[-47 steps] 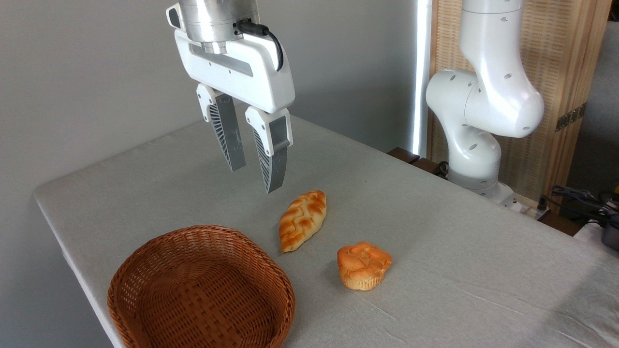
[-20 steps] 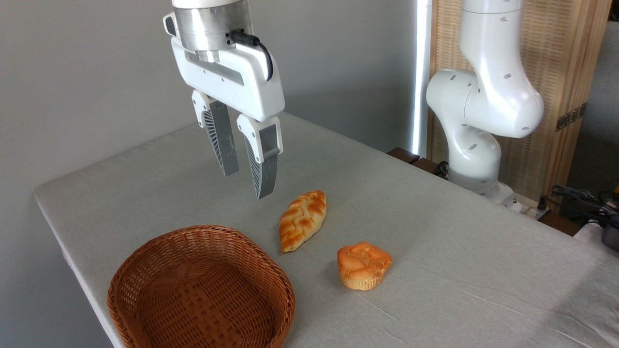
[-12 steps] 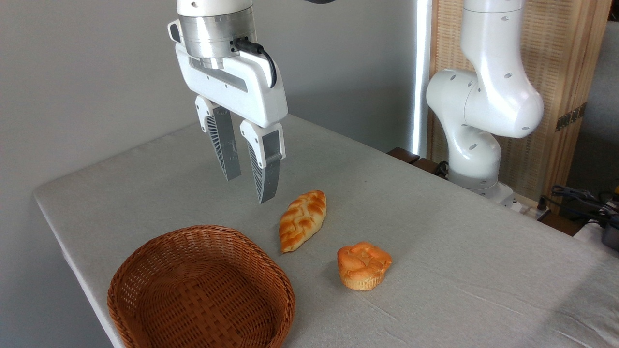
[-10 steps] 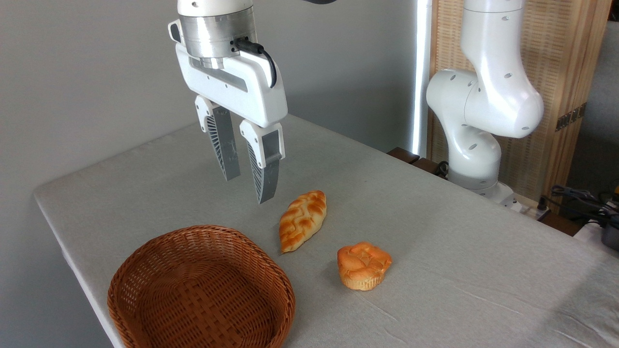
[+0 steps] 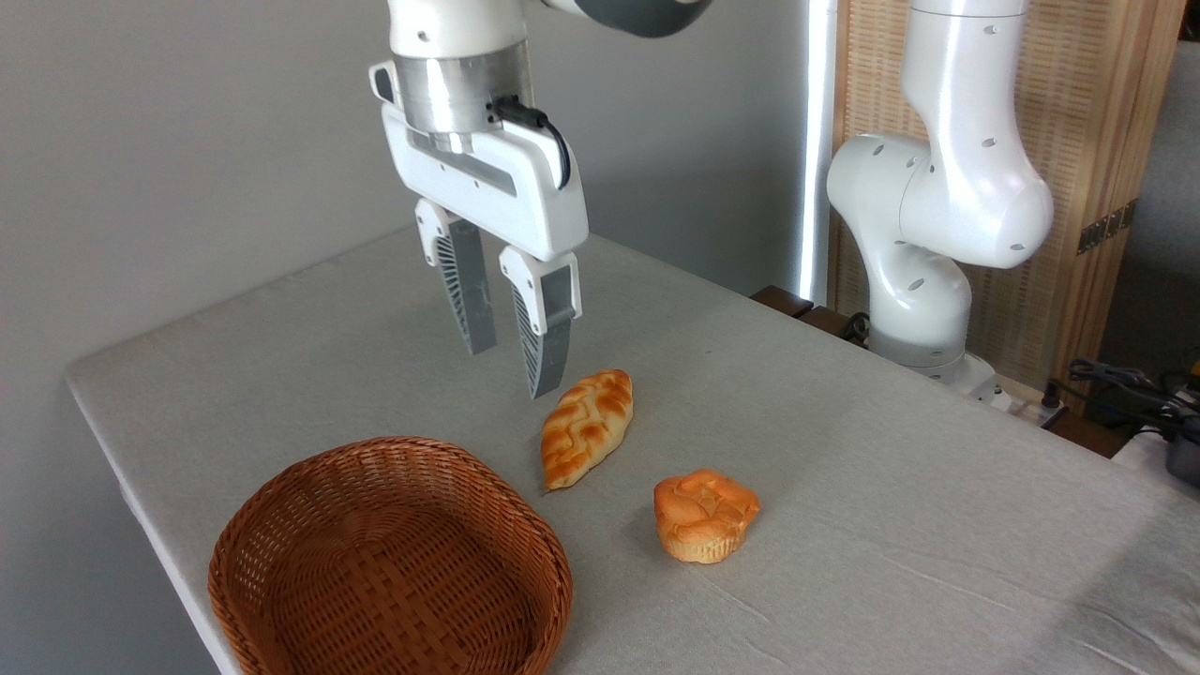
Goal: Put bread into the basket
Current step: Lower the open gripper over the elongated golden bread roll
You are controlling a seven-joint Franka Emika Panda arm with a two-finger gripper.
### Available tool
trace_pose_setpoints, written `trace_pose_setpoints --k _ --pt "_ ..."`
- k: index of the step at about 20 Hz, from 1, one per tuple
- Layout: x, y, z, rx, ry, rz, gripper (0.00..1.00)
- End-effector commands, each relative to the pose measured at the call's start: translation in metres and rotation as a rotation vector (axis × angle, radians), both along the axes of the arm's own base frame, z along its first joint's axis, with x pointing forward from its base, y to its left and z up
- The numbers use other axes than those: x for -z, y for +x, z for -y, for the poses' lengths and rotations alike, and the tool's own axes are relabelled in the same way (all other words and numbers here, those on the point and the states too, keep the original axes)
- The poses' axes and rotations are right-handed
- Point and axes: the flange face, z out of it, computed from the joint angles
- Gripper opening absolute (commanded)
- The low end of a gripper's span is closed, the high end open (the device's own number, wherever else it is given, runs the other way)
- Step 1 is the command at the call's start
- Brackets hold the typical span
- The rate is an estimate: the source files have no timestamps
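The bread (image 5: 587, 427), a braided golden loaf with pointed ends, lies on the grey table (image 5: 844, 450) near the middle. The round brown wicker basket (image 5: 389, 561) stands empty at the front left, a short gap from the loaf. My gripper (image 5: 514, 370) hangs open above the table, just left of and behind the loaf's far end, with nothing between its fingers. Its fingertips point down and touch nothing.
A round orange muffin-like bun (image 5: 703, 514) sits to the right of the loaf, nearer the front. The arm's white base (image 5: 923, 281) rises at the back right beside a wooden screen. The table's left edge runs close to the left of the basket.
The gripper has moved to the right and slightly lower, closer to the loaf's far end. The bread, bun and basket have not moved.
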Motion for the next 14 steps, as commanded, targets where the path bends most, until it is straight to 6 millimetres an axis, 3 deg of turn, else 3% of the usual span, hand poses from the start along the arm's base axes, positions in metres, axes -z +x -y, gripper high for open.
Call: trace_pose_setpoints --k 1,3,8,11,14 --pt "0.029 -0.017 0.022 0.041 0.022 -0.010 1.00" --pt "0.032 -0.026 0.009 0.057 0.077 -0.012 1.00" --pt "0.080 -0.063 0.012 0.077 0.114 -0.111 1.00" --pt "0.085 -0.060 0.021 -0.135 0.036 -0.104 1.00" --pt "0.097 -0.065 0.021 -0.166 0.032 -0.123 1.00"
